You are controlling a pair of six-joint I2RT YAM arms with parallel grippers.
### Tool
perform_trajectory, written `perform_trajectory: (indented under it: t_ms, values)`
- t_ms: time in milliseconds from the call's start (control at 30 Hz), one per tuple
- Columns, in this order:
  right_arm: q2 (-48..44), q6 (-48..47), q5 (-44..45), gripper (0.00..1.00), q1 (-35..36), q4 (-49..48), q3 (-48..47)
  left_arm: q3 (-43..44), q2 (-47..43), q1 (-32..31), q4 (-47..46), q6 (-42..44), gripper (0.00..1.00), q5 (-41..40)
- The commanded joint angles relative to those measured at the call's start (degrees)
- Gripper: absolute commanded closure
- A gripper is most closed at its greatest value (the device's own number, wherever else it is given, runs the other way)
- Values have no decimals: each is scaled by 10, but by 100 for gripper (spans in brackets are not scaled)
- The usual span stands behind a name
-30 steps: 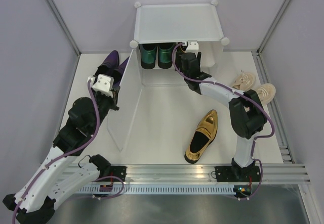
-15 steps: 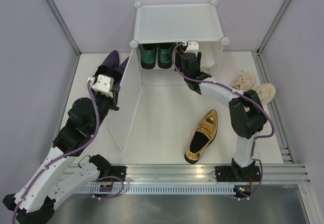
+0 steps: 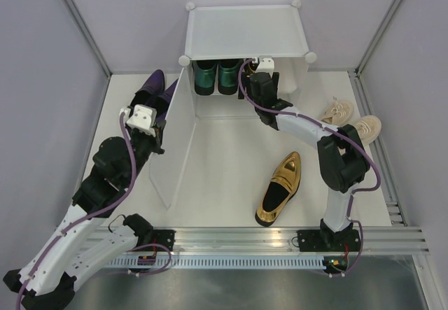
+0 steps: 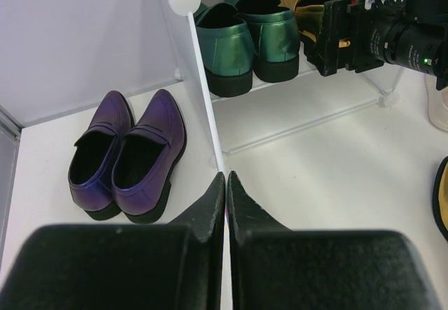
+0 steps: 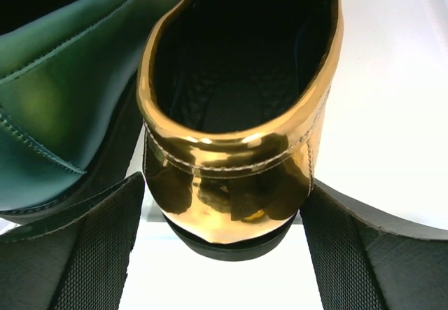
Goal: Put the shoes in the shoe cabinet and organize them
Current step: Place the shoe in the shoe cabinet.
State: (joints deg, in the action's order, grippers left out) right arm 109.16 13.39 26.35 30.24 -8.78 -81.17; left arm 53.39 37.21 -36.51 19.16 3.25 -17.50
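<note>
The right gripper (image 5: 224,212) is reaching into the shoe cabinet (image 3: 245,30) with its jaws spread wide, straddling the heel of a gold loafer (image 5: 231,142) and clamping nothing. The green loafers (image 5: 56,79) are sitting just to its left. The left gripper (image 4: 225,198) is hovering pinched shut at the edge of the door panel (image 4: 203,93), with the purple shoes (image 4: 129,152) lying ahead-left.

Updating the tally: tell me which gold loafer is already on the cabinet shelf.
The gold loafer beside the green loafers, heel between the open fingers of the right gripper. Its mate lies on the table in front of the cabinet.
</note>
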Motion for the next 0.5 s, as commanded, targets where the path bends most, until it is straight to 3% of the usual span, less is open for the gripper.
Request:
perform_trajectory:
  t_ms: [0,467]
  values:
    - [-38,1,-25,8,-9,-27,-45,-18,1,-6,63,10,98,17]
    - [-100,-2,-2,7,-9,19,-43,-25,-1,-8,55,11,98,12]
